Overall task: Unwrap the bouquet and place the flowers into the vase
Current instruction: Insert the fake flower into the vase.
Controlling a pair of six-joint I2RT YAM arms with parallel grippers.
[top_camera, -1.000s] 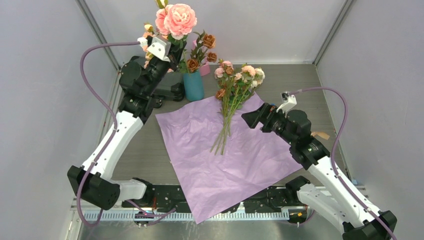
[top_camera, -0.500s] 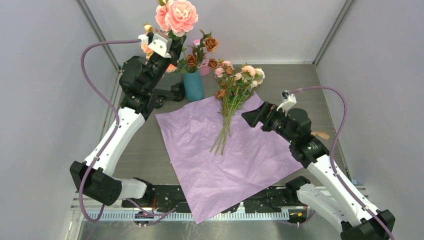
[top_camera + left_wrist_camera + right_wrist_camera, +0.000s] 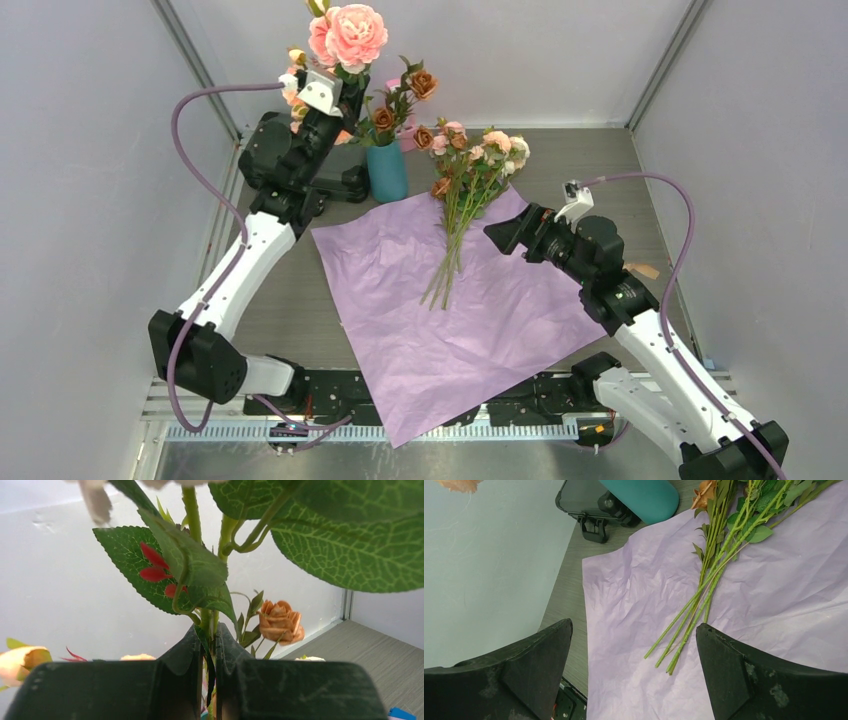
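The unwrapping looks done: the lilac wrapping paper [image 3: 440, 320] lies spread flat across the middle of the frame with nothing rolled in it. The flowers [image 3: 470, 165] lie loose over its upper edge, heads toward the back wall and stems trailing down and left. The teal vase [image 3: 387, 172] stands upright just beyond the paper's upper left corner, beside those heads. A few rust-brown roses [image 3: 385, 120] rise from it, so I judge the filling begun but mostly left to do. The left hand [image 3: 340, 95], raised in the upper left above and beside the vase, is pinched narrow on the green stem of a large pink rose [image 3: 355, 35]. Whether that stem's foot sits in the vase cannot be told. The right hand [image 3: 505, 233] is spread wide and empty, hovering over the paper's right part, near the stems. The desk [image 3: 600, 160] is grey with a wood grain, closed in by plain pale walls [image 3: 80, 200].
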